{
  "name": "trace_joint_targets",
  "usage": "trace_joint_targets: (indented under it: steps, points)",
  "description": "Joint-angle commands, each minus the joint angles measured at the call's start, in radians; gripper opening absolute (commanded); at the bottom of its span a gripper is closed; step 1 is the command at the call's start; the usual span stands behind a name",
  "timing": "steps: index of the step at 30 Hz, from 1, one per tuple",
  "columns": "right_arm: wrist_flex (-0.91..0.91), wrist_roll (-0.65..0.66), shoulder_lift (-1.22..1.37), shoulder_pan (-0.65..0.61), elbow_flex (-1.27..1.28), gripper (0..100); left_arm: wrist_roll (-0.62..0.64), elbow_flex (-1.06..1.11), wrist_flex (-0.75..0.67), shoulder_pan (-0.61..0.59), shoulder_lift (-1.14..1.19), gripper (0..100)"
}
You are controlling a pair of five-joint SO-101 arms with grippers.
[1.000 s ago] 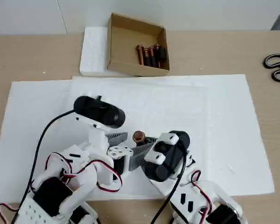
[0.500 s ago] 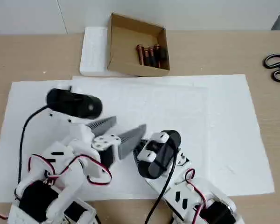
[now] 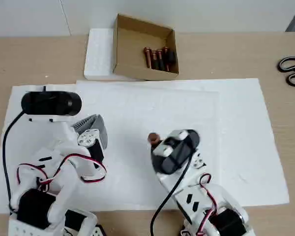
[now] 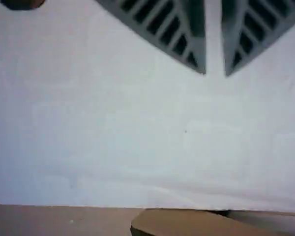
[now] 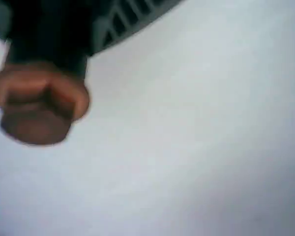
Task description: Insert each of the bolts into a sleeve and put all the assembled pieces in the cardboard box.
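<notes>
Bolt, copper head out, clamped in right pincer; left pincer slightly apart, well aside.

The left arm at 7 o'clock and the right arm at 5 o'clock of the high view each comprise white shells, black servos, red-and-white wire looms, a black wrist camera on a black cable, and grey ribbed fingers.
</notes>
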Motion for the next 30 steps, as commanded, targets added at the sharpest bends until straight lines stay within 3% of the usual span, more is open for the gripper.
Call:
trace_joint_targets:
  steps: [1, 7, 17, 30]
  points:
    - [-0.119, -0.020, 0.044, 0.085, 0.009, 0.2, 0.014, 0.041, -0.057, -0.048, -0.003, 1]
    - [-0.282, -0.098, 0.372, 0.211, -0.071, 0.2, 0.046, 0.085, -0.117, -0.184, 0.002, 1]
    - [-0.361, -0.278, 1.155, 0.341, -0.623, 0.2, 0.046, 0.196, -0.123, -0.184, 0.002, 1]
    - [-0.363, -0.284, 1.761, 0.340, -1.249, 0.2, 0.044, 0.208, -0.098, -0.184, 0.002, 1]
